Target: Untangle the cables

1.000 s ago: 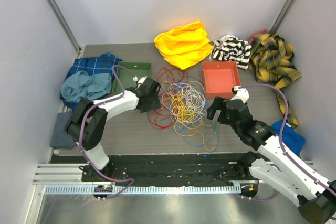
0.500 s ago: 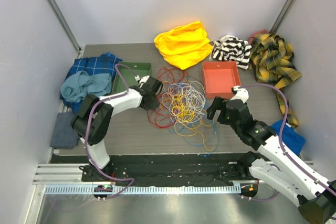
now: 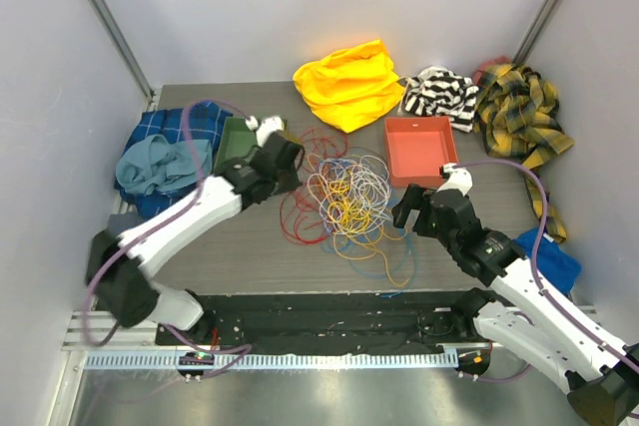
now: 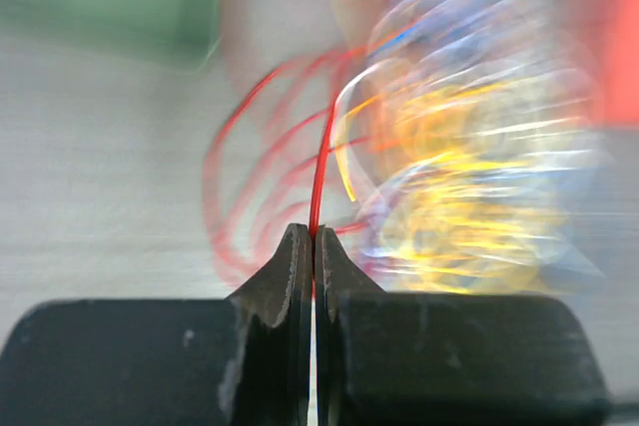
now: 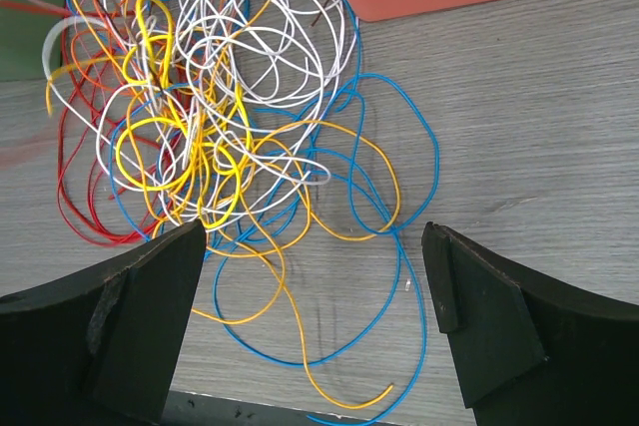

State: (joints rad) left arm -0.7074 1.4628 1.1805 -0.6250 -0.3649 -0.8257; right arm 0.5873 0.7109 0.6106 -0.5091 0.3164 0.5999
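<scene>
You have one tangle of cables (image 3: 344,197) in the middle of the table (image 3: 240,246). Red, yellow, white, orange and blue strands loop through one another, too knotted to count one by one. Two trays sit at its far side, a green tray (image 3: 236,143) on the left and a red tray (image 3: 418,124) on the right, both just beside the heap.

Your left arm stretches across the left half of the table. The left gripper (image 3: 287,161) is at the heap's far-left edge and partly covers the green tray. In the left wrist view its fingers are pinched together on a single red cable (image 4: 319,172), which runs straight out from the tips. The rest of that view is blurred.

Your right arm is bent low at the heap's right side, with the right gripper (image 3: 406,211) near the red tray's front corner. Its fingers (image 5: 150,306) stand wide apart and hold nothing, and blue and orange loops lie on the table between them.

You can count at least six cloths around the edges:
- Far side: a yellow cloth (image 3: 349,82), a striped cloth (image 3: 439,95) and a yellow-and-black plaid cloth (image 3: 519,112).
- Left side: a blue plaid cloth (image 3: 165,127) and a teal cloth (image 3: 155,162).
- Right side: a blue cloth (image 3: 555,258), partly under the right arm.
</scene>
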